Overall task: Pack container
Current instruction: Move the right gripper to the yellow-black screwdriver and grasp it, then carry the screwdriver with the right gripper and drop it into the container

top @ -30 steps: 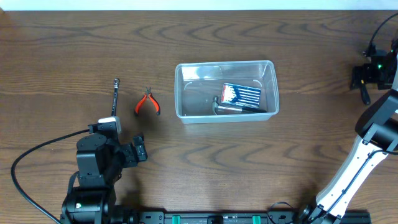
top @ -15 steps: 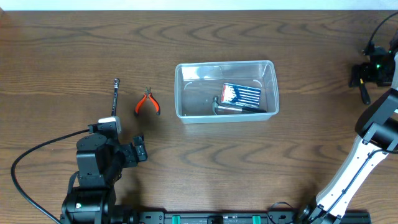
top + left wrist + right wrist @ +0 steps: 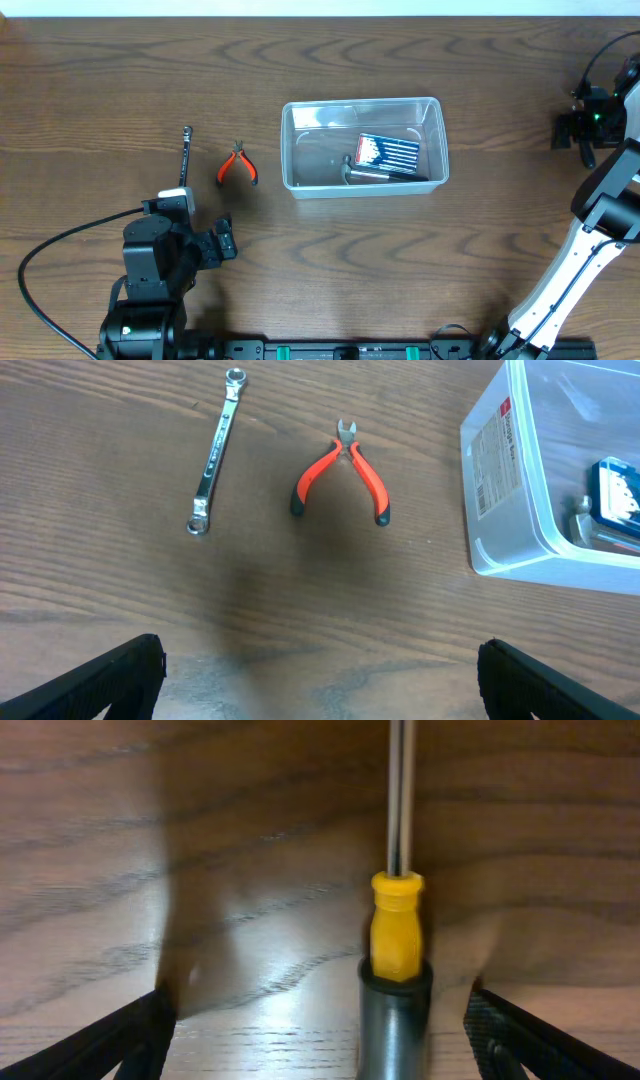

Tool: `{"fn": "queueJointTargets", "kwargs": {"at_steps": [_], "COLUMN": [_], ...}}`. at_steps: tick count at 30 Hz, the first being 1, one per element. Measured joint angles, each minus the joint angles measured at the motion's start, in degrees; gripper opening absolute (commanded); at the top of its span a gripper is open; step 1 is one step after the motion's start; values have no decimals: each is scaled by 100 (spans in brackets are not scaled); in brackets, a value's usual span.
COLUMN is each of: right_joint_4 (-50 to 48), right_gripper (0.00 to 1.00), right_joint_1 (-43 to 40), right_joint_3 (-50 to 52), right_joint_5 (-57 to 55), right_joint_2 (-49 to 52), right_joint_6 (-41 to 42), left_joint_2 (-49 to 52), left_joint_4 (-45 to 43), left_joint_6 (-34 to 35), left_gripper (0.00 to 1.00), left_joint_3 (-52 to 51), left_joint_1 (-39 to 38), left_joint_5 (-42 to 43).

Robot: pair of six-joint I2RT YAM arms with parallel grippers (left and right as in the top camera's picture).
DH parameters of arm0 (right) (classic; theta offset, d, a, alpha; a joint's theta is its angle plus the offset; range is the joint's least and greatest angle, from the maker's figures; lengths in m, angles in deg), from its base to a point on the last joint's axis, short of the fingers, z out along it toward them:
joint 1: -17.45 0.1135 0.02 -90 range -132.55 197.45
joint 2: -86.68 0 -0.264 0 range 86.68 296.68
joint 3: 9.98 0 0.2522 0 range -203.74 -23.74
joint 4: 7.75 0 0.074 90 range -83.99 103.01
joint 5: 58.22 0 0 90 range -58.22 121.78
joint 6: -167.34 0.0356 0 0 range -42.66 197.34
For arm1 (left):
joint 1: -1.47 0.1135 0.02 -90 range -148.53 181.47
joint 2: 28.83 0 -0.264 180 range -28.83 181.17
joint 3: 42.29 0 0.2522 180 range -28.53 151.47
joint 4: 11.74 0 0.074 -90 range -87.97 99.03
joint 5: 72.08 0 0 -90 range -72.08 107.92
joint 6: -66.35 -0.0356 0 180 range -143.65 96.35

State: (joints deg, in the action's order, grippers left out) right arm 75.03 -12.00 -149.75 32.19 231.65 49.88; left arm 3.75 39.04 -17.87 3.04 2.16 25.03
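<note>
Here both jaws gape wide, the right jaws straddling an ungripped screwdriver [image 3: 396, 935].

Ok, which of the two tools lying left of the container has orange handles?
The small pliers, the one nearer the container; the wrench beside them is bare silver metal.

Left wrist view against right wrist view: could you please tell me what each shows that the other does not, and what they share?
Only the left wrist view shows the wrench, the orange-handled pliers and the clear container with a blue box inside. Only the right wrist view shows a yellow-and-dark-handled screwdriver, between the right gripper's spread fingers. Both show the wooden table and dark fingertips at the bottom corners.
</note>
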Motion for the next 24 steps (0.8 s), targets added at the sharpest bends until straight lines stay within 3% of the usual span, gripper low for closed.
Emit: {"fn": "queueJointTargets", "kwargs": {"at_steps": [7,10,24], "right_joint_4": [-101,-101,-94], "right_gripper": [80,67,25], "right_joint_1": [-2,-2,-2], "right_joint_3": [136,136,138], "right_joint_5": [22,22,39], "right_joint_2": [-72,-72,-72], "right_joint_6": [-9,-31,35], "left_joint_2": [0,0,0], "left_joint_4": [2,2,2], "left_joint_6": [0,0,0], "left_gripper": [98,98,98], "left_joint_3": [0,0,0], "left_joint_1": [0,0,0], "left_joint_5": [-2,-2,-2]}}
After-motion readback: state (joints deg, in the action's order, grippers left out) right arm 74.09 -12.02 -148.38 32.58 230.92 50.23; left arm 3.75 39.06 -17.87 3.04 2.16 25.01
